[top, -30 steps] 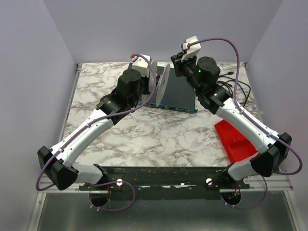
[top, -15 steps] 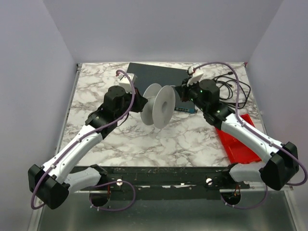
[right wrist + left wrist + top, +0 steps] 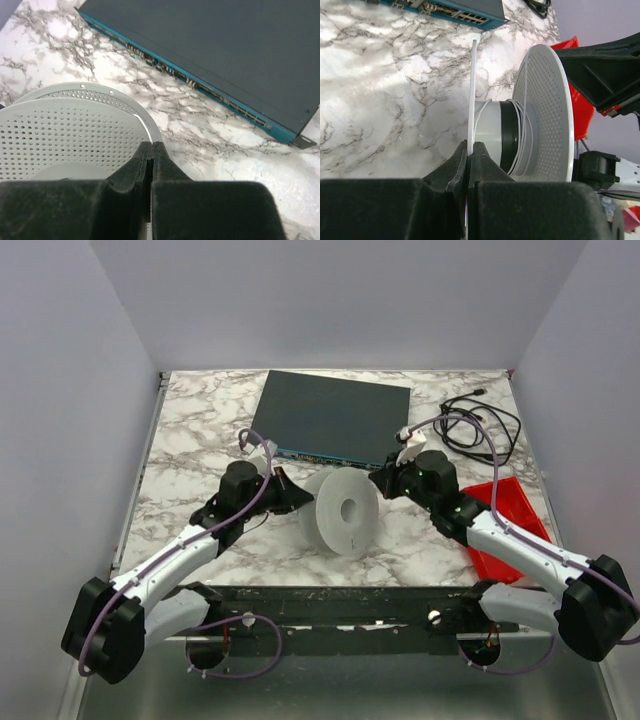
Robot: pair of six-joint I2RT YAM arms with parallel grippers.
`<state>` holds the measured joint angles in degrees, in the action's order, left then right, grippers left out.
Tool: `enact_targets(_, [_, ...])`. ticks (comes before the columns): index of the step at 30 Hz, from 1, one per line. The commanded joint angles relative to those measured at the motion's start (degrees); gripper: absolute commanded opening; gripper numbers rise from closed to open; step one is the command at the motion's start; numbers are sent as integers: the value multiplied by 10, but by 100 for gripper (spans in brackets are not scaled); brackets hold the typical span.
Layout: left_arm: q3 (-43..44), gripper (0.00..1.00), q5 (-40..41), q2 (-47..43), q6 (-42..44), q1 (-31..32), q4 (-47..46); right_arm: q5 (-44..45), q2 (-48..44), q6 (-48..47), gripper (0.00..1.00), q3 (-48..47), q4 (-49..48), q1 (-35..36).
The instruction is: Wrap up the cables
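Observation:
A white spool (image 3: 345, 512) with perforated flanges is held between both grippers at the near middle of the table. My left gripper (image 3: 295, 495) is shut on the thin edge of its left flange (image 3: 472, 90); the jaws (image 3: 470, 147) pinch it. My right gripper (image 3: 378, 483) is shut on the rim of the right flange (image 3: 75, 120), as the right wrist view (image 3: 151, 147) shows. The thin white wire (image 3: 525, 130) runs in a few turns round the grey and black hub. It cannot be made out in the top view.
A dark network switch (image 3: 335, 415) with a teal front lies at the back middle. Black cords (image 3: 480, 425) lie at the back right. A red tray (image 3: 500, 520) sits at the right, under the right arm.
Both arms have carried the spool down from above the switch toward the near edge. The spool has turned, so one flange now faces the camera.

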<state>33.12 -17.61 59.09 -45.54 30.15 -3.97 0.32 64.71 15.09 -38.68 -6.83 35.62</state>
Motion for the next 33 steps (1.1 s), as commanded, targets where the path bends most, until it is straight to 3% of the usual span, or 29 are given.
enact_targets(1, [-53,0,-48,1,-65,-32,-159,-5,-8,14,1,27,-14,-1])
enact_targets(9, [-84,0,-56,48,-48,-52,-179,-5,16,28,1,70,-37,-2])
enact_targets(16, [-60,0,-44,104,-28,-65,-157,-5,58,37,1,70,-73,-1])
enact_targets(33, [76,0,73,229,35,-65,39,3,141,40,1,25,-82,-1])
